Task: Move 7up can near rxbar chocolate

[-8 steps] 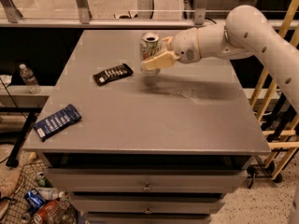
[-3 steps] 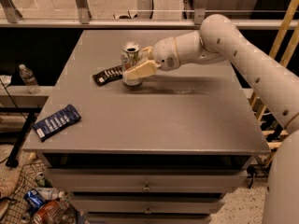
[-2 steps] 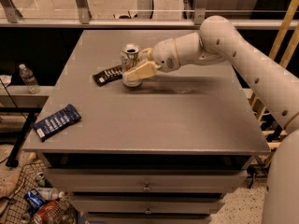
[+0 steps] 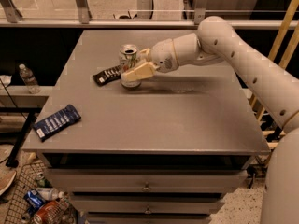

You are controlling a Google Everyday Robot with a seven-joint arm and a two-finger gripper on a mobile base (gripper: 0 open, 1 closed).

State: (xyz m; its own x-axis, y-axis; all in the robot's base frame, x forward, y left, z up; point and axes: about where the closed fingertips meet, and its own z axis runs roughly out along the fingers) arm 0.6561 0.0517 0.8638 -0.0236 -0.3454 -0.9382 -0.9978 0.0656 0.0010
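The 7up can (image 4: 128, 59), white and silver with a silver top, stands upright on the grey table (image 4: 154, 120), right beside the rxbar chocolate (image 4: 107, 75), a dark flat bar lying to its left. My gripper (image 4: 134, 70) reaches in from the right on the white arm (image 4: 224, 41) and is opening around the can, with a cream finger (image 4: 139, 72) across its front lower half. The can's base touches or nearly touches the table.
A larger blue wrapped bar (image 4: 56, 122) lies at the table's front left corner. Drawers (image 4: 147, 186) sit under the table top. A water bottle (image 4: 29, 78) stands on a ledge at left. Cans and litter (image 4: 42, 208) lie on the floor.
The gripper carried the can leftward across the table from the middle back to beside the dark bar. In the last second it has hardly moved.
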